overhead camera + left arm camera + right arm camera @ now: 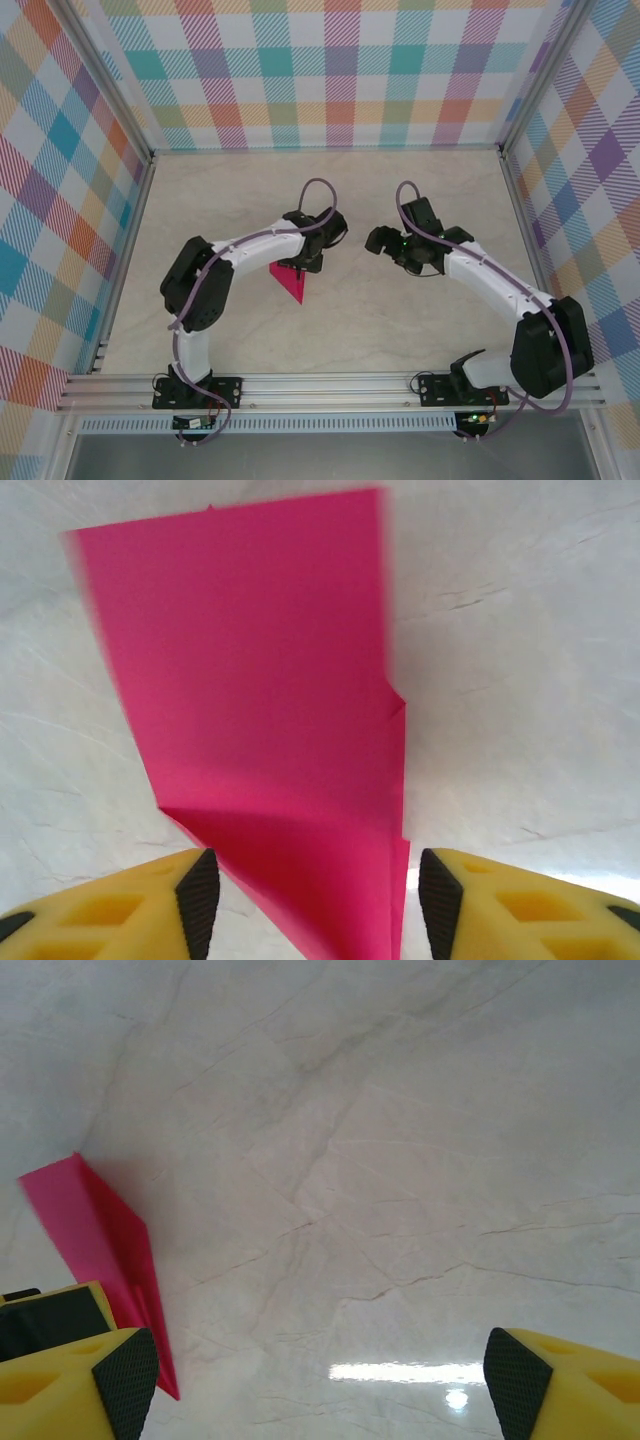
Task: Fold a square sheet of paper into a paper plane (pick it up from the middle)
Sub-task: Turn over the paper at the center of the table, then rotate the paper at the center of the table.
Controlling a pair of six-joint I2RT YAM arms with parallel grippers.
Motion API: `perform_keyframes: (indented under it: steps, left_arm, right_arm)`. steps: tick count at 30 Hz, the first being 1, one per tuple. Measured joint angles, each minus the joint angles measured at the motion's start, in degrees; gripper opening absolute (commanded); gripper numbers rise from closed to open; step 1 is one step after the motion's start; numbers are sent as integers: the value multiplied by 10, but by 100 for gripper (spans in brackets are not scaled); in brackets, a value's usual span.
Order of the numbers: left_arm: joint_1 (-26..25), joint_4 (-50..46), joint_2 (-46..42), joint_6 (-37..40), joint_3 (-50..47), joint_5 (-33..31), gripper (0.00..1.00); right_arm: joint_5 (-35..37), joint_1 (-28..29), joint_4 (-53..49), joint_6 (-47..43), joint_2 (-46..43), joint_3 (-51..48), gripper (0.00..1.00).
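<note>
The pink paper (291,281), folded to a narrow pointed shape with a centre crease, stood partly open on the desk (400,330) just left of middle. Through the left wrist camera I saw its tapered end (270,700) running down between the left fingers (198,900), which stood apart on either side of it, pads clear of the sheet and gripping nothing. The right fingers (125,1380) were spread wide over bare desk to the right of the paper (100,1235), well apart from it and empty.
</note>
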Motion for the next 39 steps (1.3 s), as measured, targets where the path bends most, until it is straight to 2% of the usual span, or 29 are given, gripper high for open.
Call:
perform_keyframes:
  steps: [2, 6, 11, 15, 20, 26, 34, 39]
  left_arm:
    - [26, 26, -46, -3, -31, 42, 76]
    - [107, 85, -154, -16, -103, 113, 82]
    - [196, 122, -229, -30, -179, 151, 86]
    - [254, 130, -258, -41, -239, 166, 90]
    - [295, 133, -291, -45, -281, 179, 94]
    - [304, 138, -308, -45, -288, 198, 95]
    - [306, 149, -308, -42, -290, 222, 96]
    - [306, 152, -306, -42, -292, 234, 96]
  right_arm:
    - [-8, 21, 7, 2, 23, 5, 82]
    - [-18, 96, 24, 16, 98, 41, 68]
    - [-19, 199, 47, 38, 195, 125, 42]
    - [-20, 255, 70, 54, 263, 191, 32]
    - [-23, 281, 68, 67, 354, 269, 30]
    - [-13, 280, 22, 61, 424, 319, 29]
    - [1, 273, -26, 19, 431, 325, 29]
    - [-10, 261, -27, -38, 415, 296, 29]
